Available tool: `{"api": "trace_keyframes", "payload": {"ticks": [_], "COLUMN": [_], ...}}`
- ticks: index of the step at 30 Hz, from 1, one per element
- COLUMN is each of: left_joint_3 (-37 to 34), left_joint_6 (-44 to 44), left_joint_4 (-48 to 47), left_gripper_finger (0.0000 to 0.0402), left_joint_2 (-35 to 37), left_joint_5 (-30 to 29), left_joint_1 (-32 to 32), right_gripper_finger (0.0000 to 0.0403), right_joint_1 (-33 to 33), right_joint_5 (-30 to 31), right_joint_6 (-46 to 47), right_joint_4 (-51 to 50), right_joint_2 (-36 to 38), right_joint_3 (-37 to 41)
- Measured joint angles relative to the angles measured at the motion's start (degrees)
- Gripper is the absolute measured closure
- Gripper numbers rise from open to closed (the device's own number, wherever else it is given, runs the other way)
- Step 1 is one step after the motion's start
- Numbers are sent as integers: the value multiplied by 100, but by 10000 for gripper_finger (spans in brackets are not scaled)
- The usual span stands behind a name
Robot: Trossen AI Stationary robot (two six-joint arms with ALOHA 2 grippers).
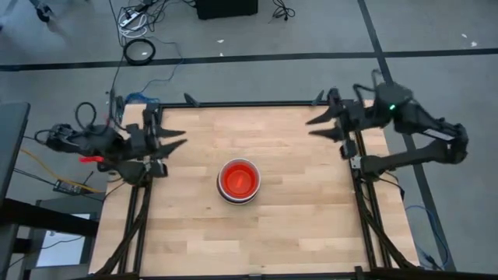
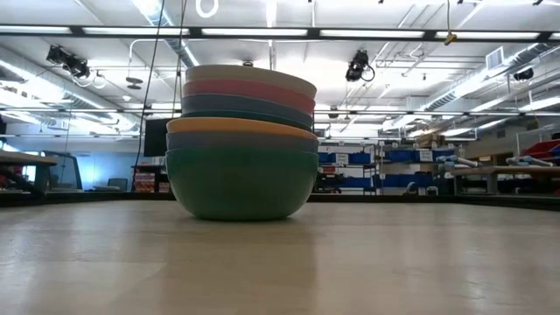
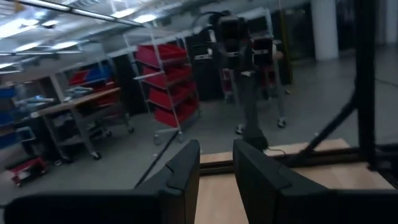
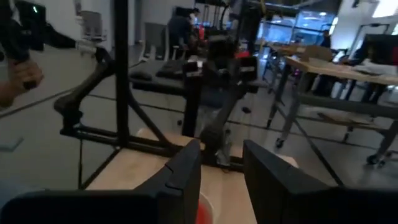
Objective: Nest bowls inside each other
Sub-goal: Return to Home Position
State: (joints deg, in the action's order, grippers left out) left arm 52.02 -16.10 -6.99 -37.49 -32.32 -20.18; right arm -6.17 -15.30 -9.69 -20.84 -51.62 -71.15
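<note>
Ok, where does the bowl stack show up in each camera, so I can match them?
High view: the bowl stack sits at the middle of the wooden table top.
Low view: left of centre, standing on the table top.
Left wrist view: not in it.
Right wrist view: only a red sliver, showing between the fingers of the right gripper.
Shared landmark: the wooden table top, seen in all four.

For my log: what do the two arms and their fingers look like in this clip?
Both arms are dark and jointed. The left arm carries a looped black cable and a red part; the right arm shows a small green light. Each ends in two dark, tapering fingers.
</note>
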Motion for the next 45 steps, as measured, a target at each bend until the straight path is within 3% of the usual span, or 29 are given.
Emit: {"api": "trace_keyframes", "payload": {"ticks": [6,16,21,24,28,37,45], "left_joint_3": [-1055,-2479,-3059,-3341,-3456,-3450,-3445], "left_joint_6": [224,547,610,597,590,626,646], "left_joint_4": [199,627,962,1327,1397,818,506], "left_gripper_finger": [296,296,296,296,296,296,296], "left_joint_2": [1284,1972,2079,2137,2390,3611,3753], "left_joint_5": [0,-386,-425,-753,-962,-835,-754], "left_joint_1": [69,69,69,69,69,67,69], "right_gripper_finger": [296,296,296,296,296,295,295], "right_joint_1": [-518,-518,-518,-518,-518,-518,-518], "right_joint_5": [-577,-391,-375,-353,-283,-240,-225], "right_joint_6": [59,631,838,1001,1162,1141,1134], "right_joint_4": [-576,813,1567,1908,1979,1569,1454], "right_joint_2": [798,2554,3111,3376,3799,5133,5083], "right_joint_3": [241,2968,4187,4629,4797,4793,4910]}}
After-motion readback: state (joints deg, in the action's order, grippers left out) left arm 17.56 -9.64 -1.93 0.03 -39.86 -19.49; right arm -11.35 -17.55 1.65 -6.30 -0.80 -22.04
